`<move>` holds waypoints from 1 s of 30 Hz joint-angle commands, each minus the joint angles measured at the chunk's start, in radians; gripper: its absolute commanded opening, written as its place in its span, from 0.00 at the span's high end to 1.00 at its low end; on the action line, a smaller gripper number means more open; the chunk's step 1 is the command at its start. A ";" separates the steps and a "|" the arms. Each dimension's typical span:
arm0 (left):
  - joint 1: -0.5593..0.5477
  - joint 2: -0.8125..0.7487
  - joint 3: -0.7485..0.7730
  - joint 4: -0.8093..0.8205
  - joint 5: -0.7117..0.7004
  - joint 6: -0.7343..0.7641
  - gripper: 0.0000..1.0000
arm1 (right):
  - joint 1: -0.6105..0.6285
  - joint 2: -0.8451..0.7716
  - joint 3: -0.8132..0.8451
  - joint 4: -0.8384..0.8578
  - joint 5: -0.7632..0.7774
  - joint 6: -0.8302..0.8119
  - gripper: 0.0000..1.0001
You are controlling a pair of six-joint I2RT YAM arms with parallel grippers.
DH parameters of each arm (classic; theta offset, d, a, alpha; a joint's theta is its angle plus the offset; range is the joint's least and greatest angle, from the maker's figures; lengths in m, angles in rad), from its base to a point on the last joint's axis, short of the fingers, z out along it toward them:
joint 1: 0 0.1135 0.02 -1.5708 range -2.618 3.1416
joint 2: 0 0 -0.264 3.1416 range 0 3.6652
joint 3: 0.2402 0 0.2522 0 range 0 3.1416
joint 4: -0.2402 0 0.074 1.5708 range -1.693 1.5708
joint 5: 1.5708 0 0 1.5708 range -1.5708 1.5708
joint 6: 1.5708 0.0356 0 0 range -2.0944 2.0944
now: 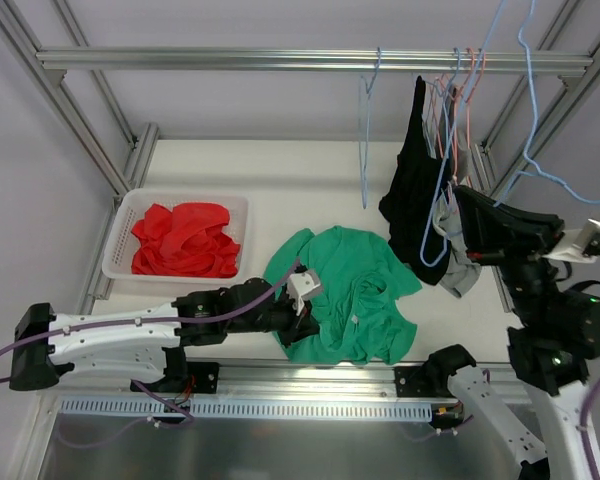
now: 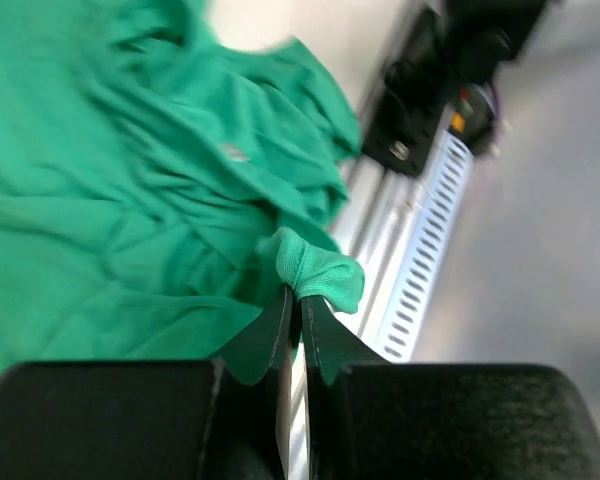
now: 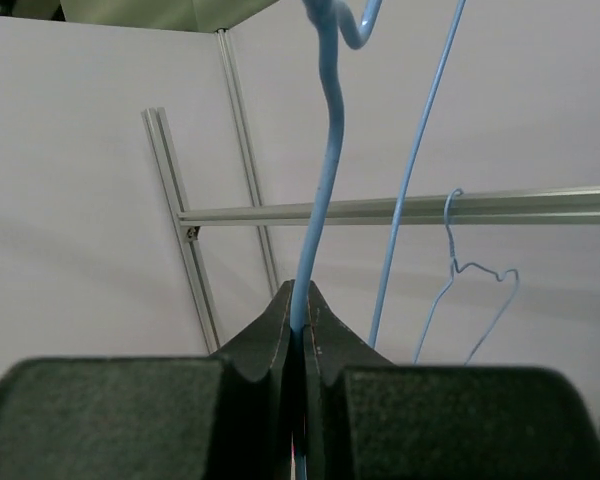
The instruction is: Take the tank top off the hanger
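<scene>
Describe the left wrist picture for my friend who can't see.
The left end effector is shut on a bunched fold of a green top. The rest of the top lies crumpled to the left, with a slotted metal rail on the right.

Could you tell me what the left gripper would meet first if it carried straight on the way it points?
The green garment: the left gripper is shut on a fold, and more bunched cloth lies directly ahead, I think.
</scene>
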 commanded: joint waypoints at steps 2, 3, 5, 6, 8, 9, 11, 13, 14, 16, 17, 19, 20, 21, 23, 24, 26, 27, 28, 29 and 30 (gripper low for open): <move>-0.002 -0.107 0.057 -0.062 -0.318 -0.062 1.00 | 0.002 -0.011 0.289 -0.722 0.005 -0.173 1.00; -0.002 -0.131 0.063 -0.090 -0.341 -0.060 0.89 | 0.002 -0.008 0.302 -0.786 0.022 -0.178 1.00; -0.002 -0.153 0.074 -0.116 -0.396 -0.057 0.73 | 0.002 0.024 0.337 -0.957 0.065 -0.173 1.00; -0.002 -0.168 0.092 -0.151 -0.413 -0.057 0.61 | 0.002 0.044 0.354 -1.010 0.073 -0.172 1.00; -0.002 -0.184 0.118 -0.196 -0.445 -0.063 0.15 | 0.002 0.084 0.384 -1.118 0.068 -0.167 1.00; -0.002 -0.199 0.147 -0.217 -0.471 -0.063 0.01 | 0.003 0.118 0.392 -1.137 0.062 -0.164 1.00; -0.002 -0.216 0.181 -0.301 -0.496 -0.068 0.01 | 0.003 0.152 0.403 -1.162 0.048 -0.162 1.00; -0.002 -0.243 0.227 -0.378 -0.514 -0.063 0.01 | 0.003 0.218 0.440 -1.179 0.045 -0.173 1.00; -0.002 -0.253 0.241 -0.404 -0.522 -0.062 0.01 | 0.003 0.244 0.457 -1.185 0.033 -0.188 1.00; -0.002 -0.283 0.270 -0.467 -0.539 -0.063 0.01 | 0.003 0.328 0.519 -1.185 0.034 -0.202 1.00; -0.002 -0.292 0.276 -0.481 -0.542 -0.063 0.01 | 0.003 0.360 0.544 -1.188 0.054 -0.210 1.00; -0.002 -0.328 0.277 -0.504 -0.548 -0.074 0.01 | 0.003 0.464 0.628 -1.190 0.085 -0.233 1.00; -0.002 -0.338 0.273 -0.515 -0.548 -0.075 0.01 | 0.003 0.504 0.662 -1.191 0.079 -0.241 0.99; -0.002 -0.360 0.261 -0.516 -0.544 -0.078 0.01 | 0.003 0.549 0.700 -1.196 0.074 -0.248 1.00; -0.002 -0.377 0.252 -0.524 -0.537 -0.089 0.01 | 0.000 0.682 0.831 -1.206 0.065 -0.254 1.00; -0.002 -0.383 0.243 -0.529 -0.534 -0.095 0.01 | -0.001 0.728 0.878 -1.213 0.065 -0.257 1.00; -0.002 -0.382 0.240 -0.533 -0.512 -0.101 0.01 | -0.020 0.875 1.042 -1.252 0.035 -0.258 1.00; -0.002 -0.380 0.240 -0.541 -0.502 -0.109 0.02 | -0.035 0.925 1.099 -1.271 0.009 -0.251 1.00; -0.002 -0.377 0.238 -0.544 -0.493 -0.114 0.01 | -0.062 0.971 1.154 -1.301 -0.011 -0.235 1.00; -0.002 -0.375 0.238 -0.549 -0.475 -0.118 0.01 | -0.072 1.044 1.241 -1.312 -0.039 -0.228 1.00; -0.002 -0.375 0.240 -0.555 -0.465 -0.123 0.01 | -0.082 1.070 1.268 -1.315 -0.045 -0.224 1.00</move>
